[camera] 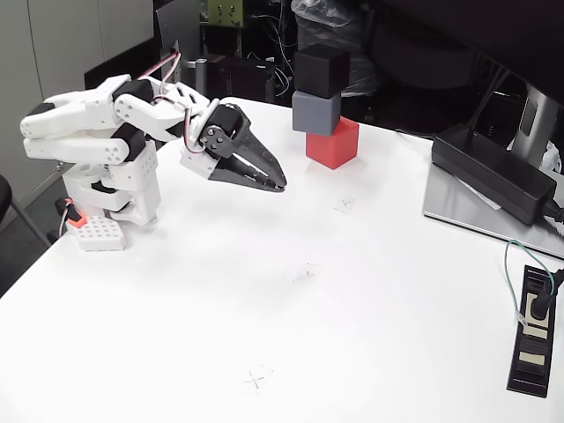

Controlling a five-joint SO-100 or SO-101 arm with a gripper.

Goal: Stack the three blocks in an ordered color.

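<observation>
- In the fixed view the three blocks stand as one tower near the far edge of the white table (264, 335); the red block (332, 142) is at the bottom, resting on the tabletop
- the bluish grey block (315, 112) sits on the red one, shifted a little to the left so its edge overhangs; the black block (322, 70) sits on top of the grey one
- the gripper (278, 184) is to the left of the tower and apart from it, above the table, its dark fingers pressed together to a point with nothing between them; it points right and slightly down
- the white arm (97, 132) is folded back over its base at the left side of the table
- a long black power brick (493, 172) lies at the right; a black socket strip (533, 330) lies near the right edge with a cable plugged in
</observation>
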